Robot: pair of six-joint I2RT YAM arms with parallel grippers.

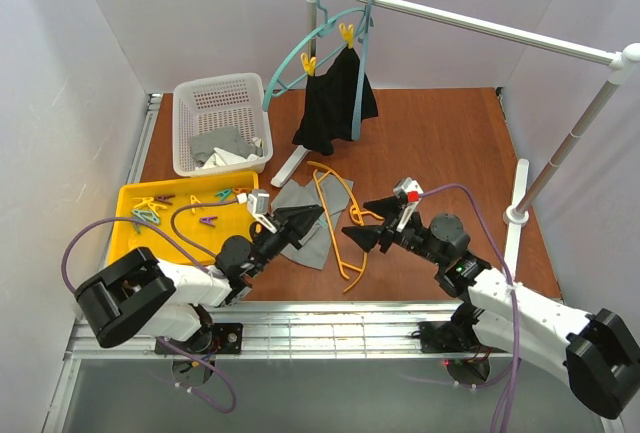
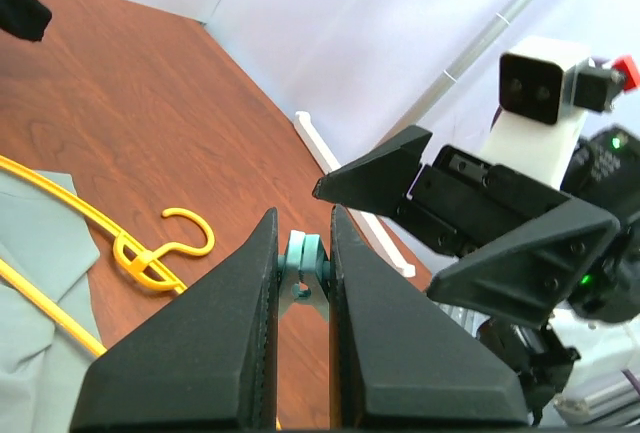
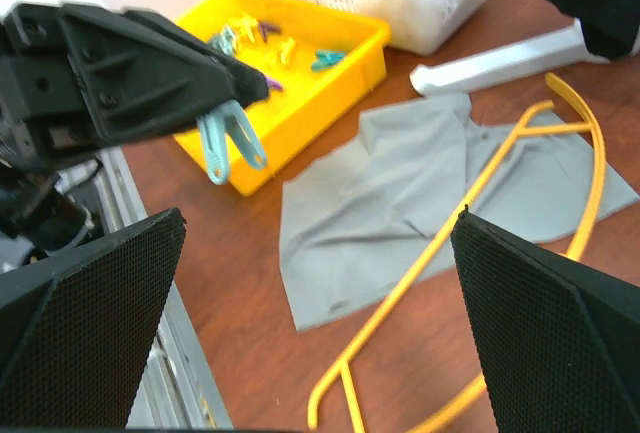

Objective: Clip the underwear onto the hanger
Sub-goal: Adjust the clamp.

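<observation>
Top external: left arm [image 1: 190, 283] low, jaws apparently pinching a clip [image 2: 303, 273].

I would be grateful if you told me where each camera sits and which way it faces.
Top external: above, behind the bases, looking down at the table; both arms, left tool, right tool show.
Left wrist: faces the right tool past own fingers, shut on a teal clip.
Right wrist: faces underwear and hanger between own open fingers.
Both wrist views share clip and hanger.
</observation>
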